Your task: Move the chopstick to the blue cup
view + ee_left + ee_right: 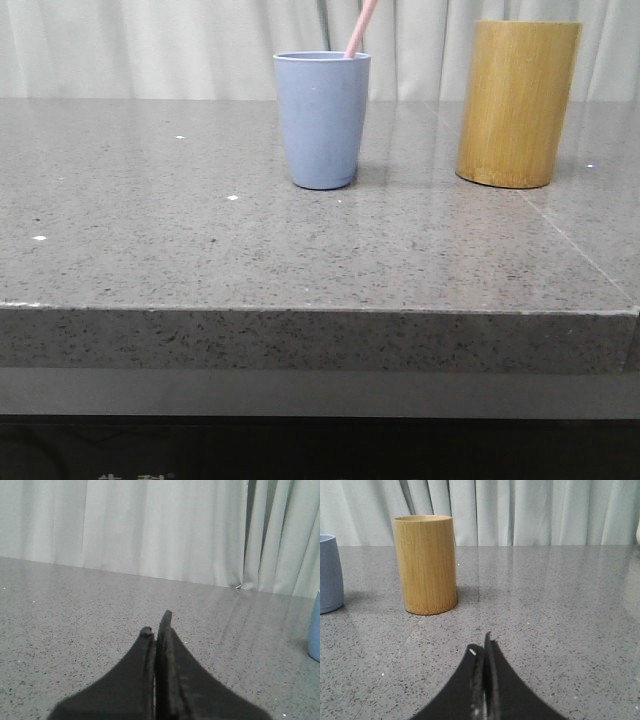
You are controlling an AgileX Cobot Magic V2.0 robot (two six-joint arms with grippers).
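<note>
Left gripper (156, 625) and right gripper (482, 647) fingers pressed together, holding nothing, low over desk (200, 250). Chopstick (360, 28) standing tilted inside blue cup (321, 120), beside bamboo cylinder (517, 103).

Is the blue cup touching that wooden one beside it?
Apart. The front view shows a clear strip of bare table between the blue cup and the wooden cup.

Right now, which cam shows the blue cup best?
Front view: the whole blue cup stands upright, the chopstick leaning out of it. Both wrist views catch just a cropped edge of it.
</note>
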